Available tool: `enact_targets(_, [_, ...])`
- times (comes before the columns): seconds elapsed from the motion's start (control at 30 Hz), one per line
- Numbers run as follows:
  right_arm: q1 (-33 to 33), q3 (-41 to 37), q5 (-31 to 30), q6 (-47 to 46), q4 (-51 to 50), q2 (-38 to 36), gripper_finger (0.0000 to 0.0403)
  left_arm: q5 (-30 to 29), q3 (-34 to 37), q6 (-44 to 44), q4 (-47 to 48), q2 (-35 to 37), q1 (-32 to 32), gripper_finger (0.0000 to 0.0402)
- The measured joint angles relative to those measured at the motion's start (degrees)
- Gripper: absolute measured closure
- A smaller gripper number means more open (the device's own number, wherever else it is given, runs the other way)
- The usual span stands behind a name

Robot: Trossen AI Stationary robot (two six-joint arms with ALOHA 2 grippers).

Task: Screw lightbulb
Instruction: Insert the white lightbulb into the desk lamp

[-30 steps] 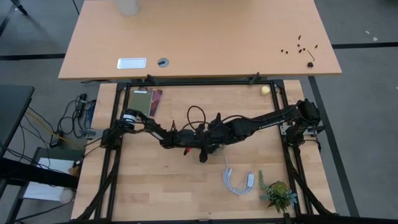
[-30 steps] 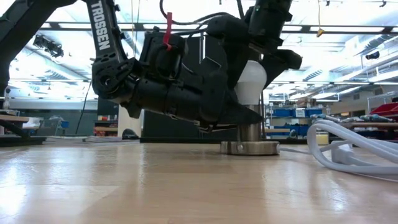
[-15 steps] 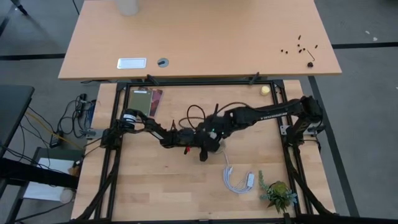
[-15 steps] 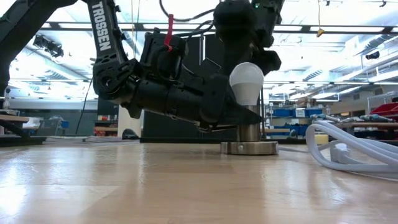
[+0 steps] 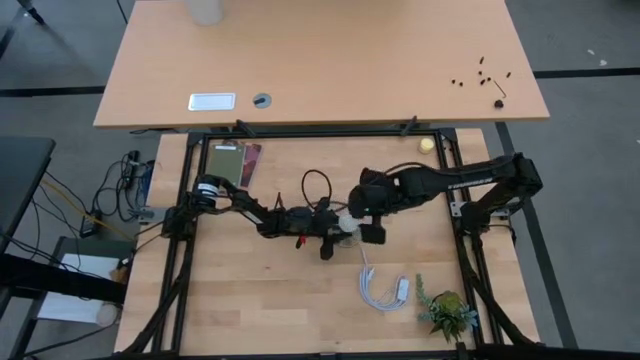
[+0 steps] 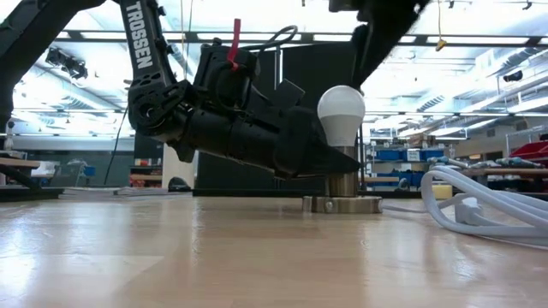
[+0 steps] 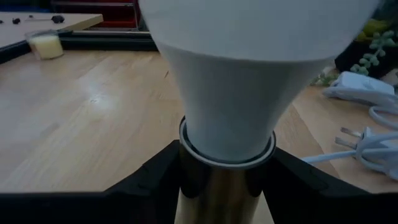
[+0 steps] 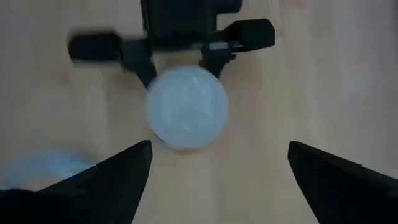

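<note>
Low view, level with the table point(image 6: 171, 257): the lightbulb point(image 6: 342, 115) stands upright in a short metal socket point(image 6: 342, 183), which rises from a flat round base point(image 6: 342, 204) on the wood. The left claw point(image 6: 330, 162) lies low and tilted, its dark tips closed around the socket just under the bulb's neck. In the left wrist view the two fingers point(image 7: 155, 177) press against the socket point(image 7: 217, 199) from either side, the white lightbulb point(image 7: 230, 106) filling most of the picture.

The right claw point(image 8: 211, 168) hangs straight above the lightbulb point(image 8: 186, 107), fingers point(image 8: 118, 168) spread wide apart and touching nothing (the bulb sits between them, well below). From the high view the right claw point(image 5: 372, 215) is just beside the left claw point(image 5: 340, 232) near the middle of the table point(image 5: 250, 300). A coiled white cable point(image 5: 383, 290) lies nearer the front edge, with a small green plant point(image 5: 447, 312) beside it.
</note>
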State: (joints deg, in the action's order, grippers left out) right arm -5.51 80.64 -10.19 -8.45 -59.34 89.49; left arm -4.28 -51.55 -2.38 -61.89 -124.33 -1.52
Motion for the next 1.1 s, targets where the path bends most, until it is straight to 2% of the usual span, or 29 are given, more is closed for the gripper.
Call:
enact_targets(0.23, [-1.1,-0.1,0.6,38.0,3.4,1.7,0.0021,4.7,0.0,4.8,0.6,0.0,0.1,0.0208])
enact_targets(0.33, [-1.0,-0.1,1.3,47.8,3.9,3.1,0.0026,7.0,-0.1,5.2,1.4,0.1,0.1,0.0208])
enact_targets(0.5, [-0.6,-0.1,5.5,54.4,4.0,5.8,0.0029,11.1,-0.1,5.3,2.2,0.1,0.1,0.0208])
enact_targets(0.8, [-0.9,-0.2,8.7,64.7,5.6,10.9,0.0029,11.6,-0.1,5.3,2.7,0.1,0.1,0.0208])
enact_targets(0.97, [-0.9,-0.2,13.3,65.0,8.1,11.9,0.0029,11.6,0.0,5.3,2.3,0.0,0.1,0.0208])
enact_targets(1.1, [-1.1,-0.2,14.1,65.2,10.0,12.5,0.0031,11.5,0.0,5.2,2.0,0.0,0.1,0.0208])
